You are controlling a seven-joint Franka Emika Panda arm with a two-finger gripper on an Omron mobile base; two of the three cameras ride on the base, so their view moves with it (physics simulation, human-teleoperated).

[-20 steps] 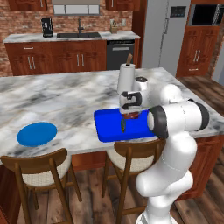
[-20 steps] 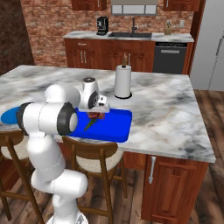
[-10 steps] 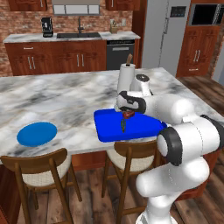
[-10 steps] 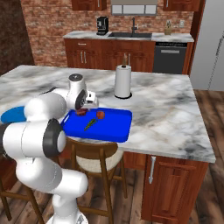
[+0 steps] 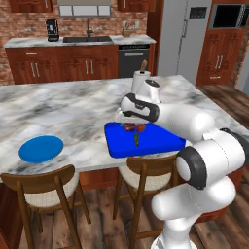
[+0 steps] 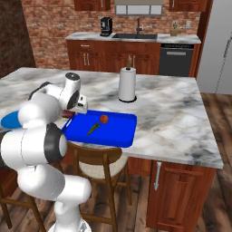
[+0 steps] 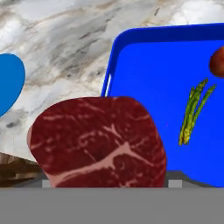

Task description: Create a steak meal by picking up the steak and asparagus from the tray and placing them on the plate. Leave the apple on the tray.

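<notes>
A white robot arm reaches over a marble kitchen island. In the hand view, the steak (image 7: pixel 98 142) looms large right at the gripper, a marbled dark red slab that appears pinched between the jaws and lifted over the near left edge of the blue tray (image 7: pixel 144 35). The fingertips themselves are hidden behind the meat, so the grip is a judgement.

The asparagus (image 7: pixel 194 110) lies on the tray floor, its long axis running nearly up and down in the hand view, tips leaning slightly right. The apple (image 7: pixel 217 61) sits just beyond it.

The round plate (image 5: pixel 41 148) rests well apart from the tray, further along the counter. To do this step well, the arm should carry the steak level, clear the tray's rim, and release only over the plate's middle.
</notes>
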